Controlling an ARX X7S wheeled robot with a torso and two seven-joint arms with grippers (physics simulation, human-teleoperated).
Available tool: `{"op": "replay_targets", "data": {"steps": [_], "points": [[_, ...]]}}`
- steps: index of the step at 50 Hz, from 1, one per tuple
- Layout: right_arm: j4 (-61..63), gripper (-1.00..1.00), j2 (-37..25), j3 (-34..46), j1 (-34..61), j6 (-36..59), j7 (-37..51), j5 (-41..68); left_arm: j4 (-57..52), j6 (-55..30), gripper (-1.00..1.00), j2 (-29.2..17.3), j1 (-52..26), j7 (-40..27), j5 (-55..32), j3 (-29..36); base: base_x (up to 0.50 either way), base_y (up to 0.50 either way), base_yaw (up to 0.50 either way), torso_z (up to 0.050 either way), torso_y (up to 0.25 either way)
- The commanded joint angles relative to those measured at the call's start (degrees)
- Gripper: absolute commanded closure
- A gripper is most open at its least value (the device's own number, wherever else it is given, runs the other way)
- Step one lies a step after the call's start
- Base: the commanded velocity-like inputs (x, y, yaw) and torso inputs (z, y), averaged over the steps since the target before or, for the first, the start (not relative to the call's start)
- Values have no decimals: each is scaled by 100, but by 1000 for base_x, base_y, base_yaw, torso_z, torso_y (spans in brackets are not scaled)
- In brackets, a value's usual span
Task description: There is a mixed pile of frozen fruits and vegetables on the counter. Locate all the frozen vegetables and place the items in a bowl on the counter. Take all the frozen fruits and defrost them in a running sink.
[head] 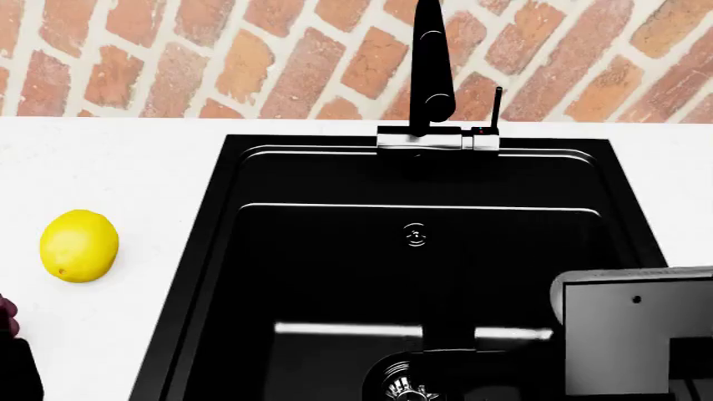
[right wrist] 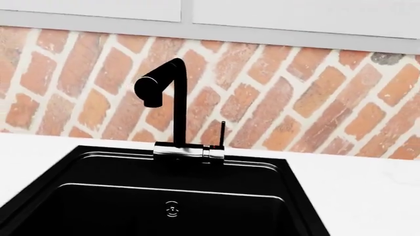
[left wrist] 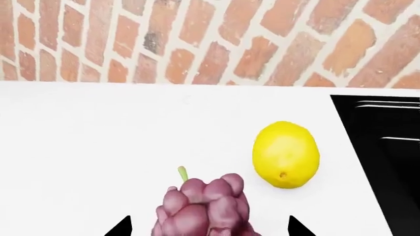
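Note:
A bunch of purple-red grapes (left wrist: 203, 206) with a short green stem lies on the white counter (left wrist: 92, 147). My left gripper (left wrist: 210, 228) is open around it, with a black fingertip on each side and a gap to the fruit. A yellow lemon (left wrist: 286, 155) lies just beyond, toward the black sink (head: 423, 276). The lemon (head: 79, 245) also shows in the head view. My right arm's grey wrist block (head: 635, 334) hangs over the basin. Its fingers cannot be made out against the black. No frozen vegetables and no bowl are in view.
The black tap (head: 432, 67) stands at the sink's back rim, with no water visible. An overflow hole (head: 416, 236) and a metal drain (head: 402, 384) mark the basin. A brick wall (head: 223, 58) backs the counter.

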State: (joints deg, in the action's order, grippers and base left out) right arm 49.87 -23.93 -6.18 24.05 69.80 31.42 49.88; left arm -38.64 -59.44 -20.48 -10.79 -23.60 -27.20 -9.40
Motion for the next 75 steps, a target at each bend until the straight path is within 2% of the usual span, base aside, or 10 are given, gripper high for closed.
{"op": "replay_targets", "data": {"steps": [1,18,19,26,33,41,50,57,71,75], "points": [[448,-100,122,-597,-99,318,132,404,1062,215,-100,144,-293,161,343,221,0,0,0,0,0],[393,-100,132,-758,-57,295,260,720,2083,373,-100,175,-573,167,533,471,0,0,0,0,0],[383,-100,126,-730,-75,275,248,699,2103,381,100,200,-587,138,538,456,0,0,0,0,0],[325,-100,97,-623,-115,171,225,627,2021,373,100,195,-584,92,527,424,0,0,0,0,0],[274,-100,81,-614,-142,100,229,638,1210,-77,100,118,-680,-61,350,281,0,0,0,0,0],[271,-100,55,-627,-140,61,278,681,-498,-1868,100,286,-1920,-465,-320,219,0,0,0,0,0],[249,-100,10,-692,-116,48,322,799,-954,-2922,100,690,-2999,-542,-917,399,0,0,0,0,0],[311,-100,-46,-951,-15,160,497,1140,-392,-2722,100,1211,-3641,-318,-1237,1027,0,0,0,0,0],[399,-100,-514,-1520,186,412,964,1734,2793,-324,100,1630,-4110,1143,-547,2951,0,0,0,0,0],[312,-100,-612,-1829,266,403,1100,2001,3470,74,100,1789,-4202,1599,-708,2953,0,0,0,0,0]]}}
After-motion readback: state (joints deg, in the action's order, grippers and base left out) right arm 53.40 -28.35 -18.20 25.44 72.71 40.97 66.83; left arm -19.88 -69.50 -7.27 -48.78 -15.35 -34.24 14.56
